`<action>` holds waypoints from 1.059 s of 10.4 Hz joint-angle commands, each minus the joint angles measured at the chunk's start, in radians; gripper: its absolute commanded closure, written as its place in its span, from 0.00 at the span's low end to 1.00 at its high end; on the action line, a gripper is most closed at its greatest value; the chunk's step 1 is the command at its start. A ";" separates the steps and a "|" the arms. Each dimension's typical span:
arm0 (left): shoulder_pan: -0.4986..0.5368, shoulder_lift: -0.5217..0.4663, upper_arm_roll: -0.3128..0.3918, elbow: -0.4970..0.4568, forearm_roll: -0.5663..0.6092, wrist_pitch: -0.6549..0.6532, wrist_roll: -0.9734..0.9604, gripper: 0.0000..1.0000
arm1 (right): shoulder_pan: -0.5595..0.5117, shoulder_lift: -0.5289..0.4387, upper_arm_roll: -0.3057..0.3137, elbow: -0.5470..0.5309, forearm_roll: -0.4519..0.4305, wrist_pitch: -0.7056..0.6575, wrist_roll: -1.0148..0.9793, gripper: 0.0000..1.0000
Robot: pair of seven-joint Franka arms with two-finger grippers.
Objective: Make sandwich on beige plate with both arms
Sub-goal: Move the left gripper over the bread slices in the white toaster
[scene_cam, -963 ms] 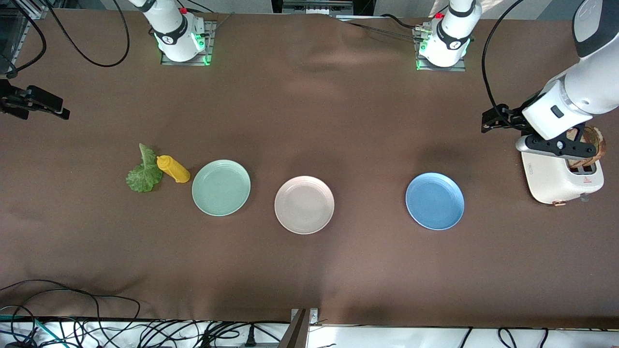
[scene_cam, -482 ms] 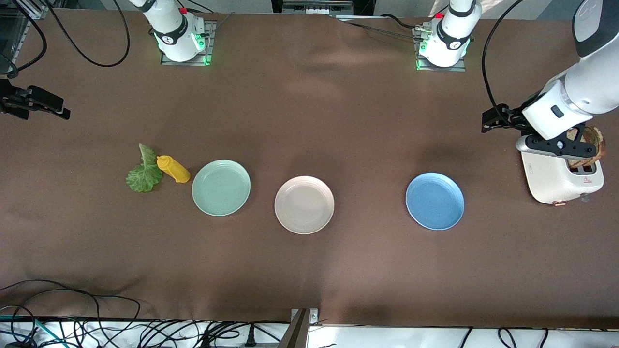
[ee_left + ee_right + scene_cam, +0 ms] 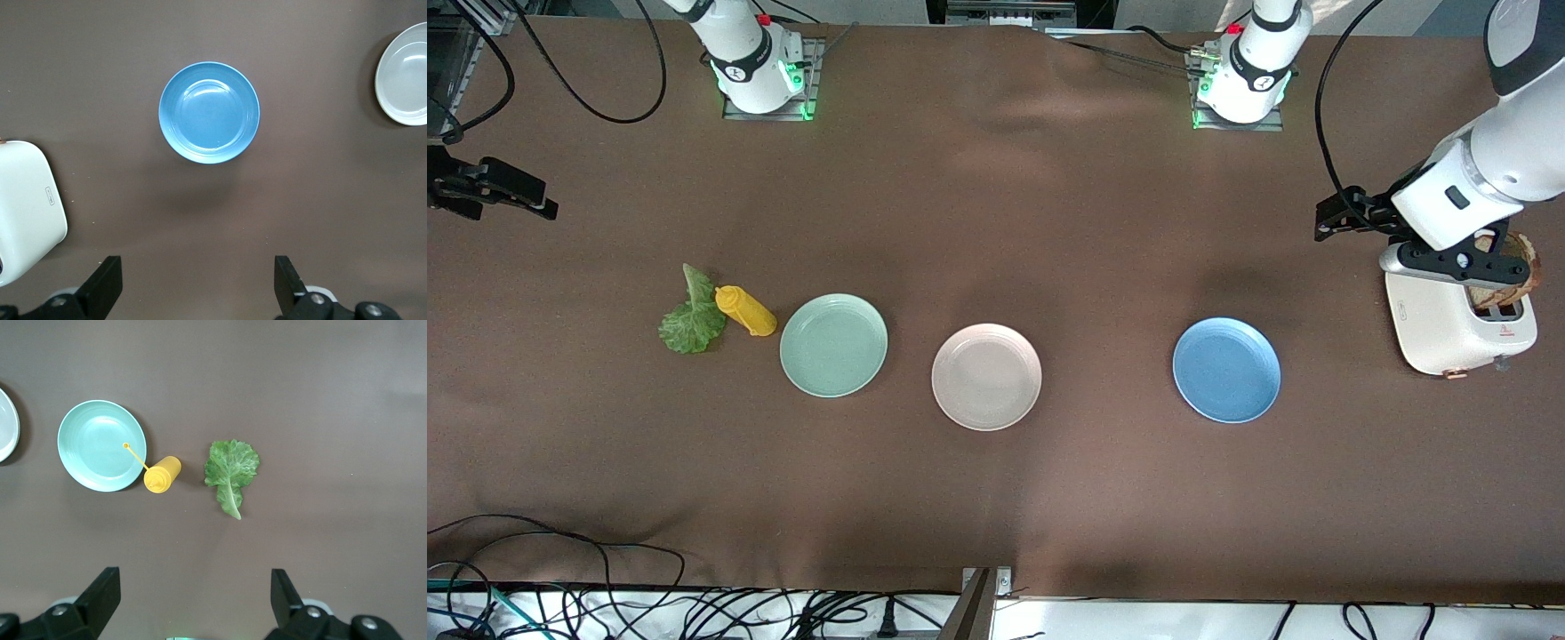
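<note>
Brown cloth covers the desk, and on it my round pale beige plate (image 3: 986,376) lies bare between a mint green plate (image 3: 834,345) and a blue plate (image 3: 1226,370). A crinkled green lettuce leaf (image 3: 691,316) lies beside a yellow squeeze bottle (image 3: 745,311), which stands upright. Brown bread (image 3: 1507,271) stands in a white toaster (image 3: 1454,324). My left gripper (image 3: 197,287) hangs above the desk near the blue plate, jaws wide and empty; my right gripper (image 3: 193,600) waits high above the desk near the leaf, jaws likewise apart.
</note>
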 commanded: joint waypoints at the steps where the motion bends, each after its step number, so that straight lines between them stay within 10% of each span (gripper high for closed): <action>1: 0.006 -0.021 -0.001 -0.019 -0.020 0.009 0.001 0.00 | -0.004 -0.008 0.004 0.004 -0.005 -0.012 -0.003 0.00; 11: 0.006 -0.018 0.000 -0.022 -0.018 0.010 0.004 0.00 | 0.000 -0.005 0.007 0.007 0.001 -0.005 0.004 0.00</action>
